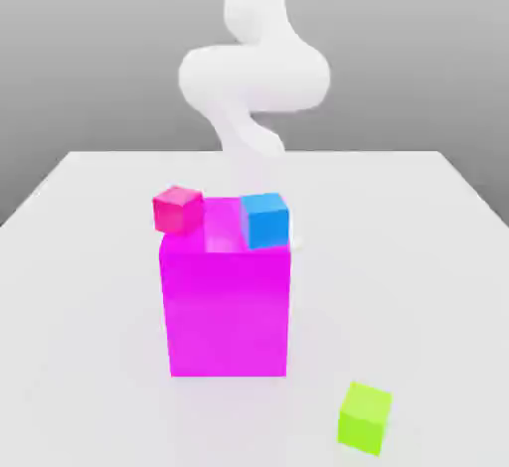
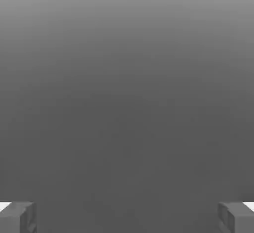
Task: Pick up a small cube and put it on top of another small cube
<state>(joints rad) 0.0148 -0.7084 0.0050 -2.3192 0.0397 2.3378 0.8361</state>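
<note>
Grey, smoothly shaded background (image 1: 70, 68) stood behind one pale, plain-surfaced table (image 1: 418, 296) in the exterior view. I counted one white arm (image 1: 254, 77) with smooth, rounded links, one large block (image 1: 228, 311) and three small cubes. The block was magenta, flat-faced, sharp-edged and upright, with one face toward the exterior camera. Two cubes appeared on its top: one pink-red cube (image 1: 179, 211) at the exterior view's left, one blue cube (image 1: 264, 222) at the right. The third, the lime-green cube (image 1: 364, 418), sat on the table, apart from the block, nearer the exterior camera and toward that view's right. It was plain-faced and turned slightly out of line with the block; its sides looked alike, so I could not assign a long axis. I found the gripper (image 2: 127, 217) wide open, with nothing between its two fingers.
</note>
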